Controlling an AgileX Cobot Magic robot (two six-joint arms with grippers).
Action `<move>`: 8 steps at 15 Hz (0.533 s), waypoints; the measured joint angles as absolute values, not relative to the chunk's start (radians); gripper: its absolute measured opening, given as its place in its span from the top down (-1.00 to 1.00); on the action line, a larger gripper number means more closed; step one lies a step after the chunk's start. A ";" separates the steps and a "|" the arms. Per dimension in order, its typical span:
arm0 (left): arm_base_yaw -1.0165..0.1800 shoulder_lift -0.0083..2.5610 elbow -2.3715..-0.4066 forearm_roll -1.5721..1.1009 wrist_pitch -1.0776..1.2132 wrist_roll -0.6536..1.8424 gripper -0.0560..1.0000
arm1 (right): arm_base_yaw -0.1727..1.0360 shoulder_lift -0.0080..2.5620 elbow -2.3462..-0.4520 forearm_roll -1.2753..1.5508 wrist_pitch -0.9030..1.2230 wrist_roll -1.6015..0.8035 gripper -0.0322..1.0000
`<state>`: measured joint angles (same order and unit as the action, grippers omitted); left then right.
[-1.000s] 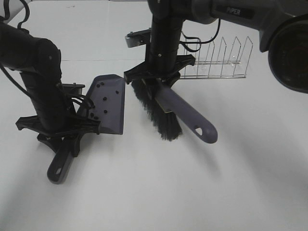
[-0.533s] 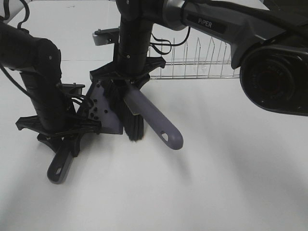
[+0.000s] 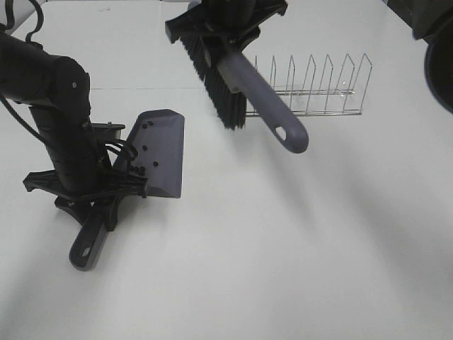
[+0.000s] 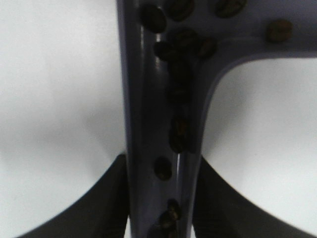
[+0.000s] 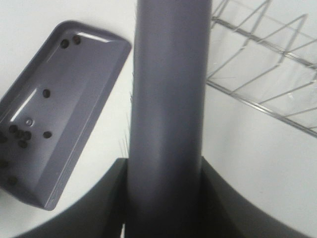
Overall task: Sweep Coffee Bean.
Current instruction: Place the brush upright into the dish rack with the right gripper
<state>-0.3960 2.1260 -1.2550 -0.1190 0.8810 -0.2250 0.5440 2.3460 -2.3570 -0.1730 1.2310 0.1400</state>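
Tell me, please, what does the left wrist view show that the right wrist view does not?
Only the left wrist view shows coffee beans lined up along the groove of the dustpan handle, which sits between the fingers of the left gripper. Only the right wrist view shows the brush handle in the right gripper, the wire rack and most of the dustpan's wide tray, with a few beans scattered on it. Both show the dustpan, beans in it and the white table.

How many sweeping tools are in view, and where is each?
2. The dustpan sits at left, handle in the left pincer; the brush is held in the air by the right pincer. None seems hidden.
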 joint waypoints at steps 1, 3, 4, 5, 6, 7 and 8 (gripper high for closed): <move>-0.396 2.126 -1.255 -0.119 0.881 -0.225 0.29 | 0.514 2.319 -2.357 -0.175 1.231 0.138 0.39; -0.396 2.126 -1.255 -0.119 0.881 -0.225 0.29 | 0.437 2.268 -2.357 -0.177 1.232 0.116 0.39; -0.396 2.126 -1.255 -0.119 0.881 -0.225 0.29 | 0.399 2.241 -2.345 -0.178 1.231 0.113 0.39; -0.396 2.126 -1.255 -0.119 0.881 -0.225 0.29 | 0.358 2.208 -2.315 -0.180 1.231 0.113 0.39; -0.396 2.126 -1.255 -0.119 0.881 -0.225 0.29 | 0.311 2.179 -2.276 -0.181 1.231 0.113 0.39; -0.396 2.126 -1.255 -0.119 0.881 -0.225 0.29 | 0.261 2.154 -2.228 -0.182 1.231 0.113 0.39; -0.396 2.126 -1.255 -0.119 0.881 -0.225 0.29 | 0.216 2.141 -2.187 -0.181 1.231 0.113 0.39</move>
<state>-0.3960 2.1260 -1.2550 -0.1190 0.8810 -0.2250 0.2160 2.1410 -2.1870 -0.1810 1.2310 0.1130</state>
